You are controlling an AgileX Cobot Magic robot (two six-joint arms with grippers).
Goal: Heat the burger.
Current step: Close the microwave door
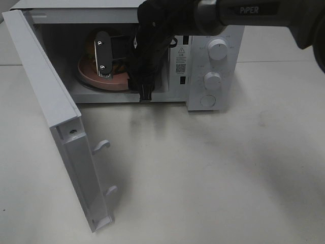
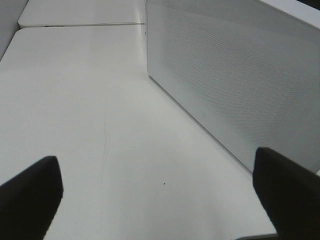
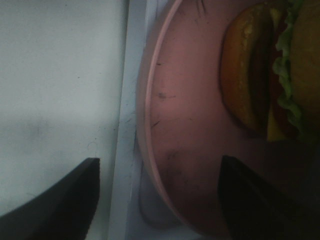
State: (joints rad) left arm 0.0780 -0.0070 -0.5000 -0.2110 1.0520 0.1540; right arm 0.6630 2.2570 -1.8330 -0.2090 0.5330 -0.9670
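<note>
Two jaws of the right gripper [image 3: 160, 167] stand wide inside the microwave [image 1: 213, 76], astride the rim of the pink plate [image 3: 190, 125] and clasping nothing; the burger [image 3: 255, 85] sits on that plate, deep in the microwave. Back out straight and level, I judge, lest it snag the rim (the door [image 1: 51, 101] hangs open). The left gripper [image 2: 155, 167], wide and empty, hovers outside the microwave's wall.

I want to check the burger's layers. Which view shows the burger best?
The right wrist view: the burger is close up, bun, lettuce and filling clear, on the pink plate. The exterior high view shows only a sliver behind the right hand. The left wrist view shows none.
</note>
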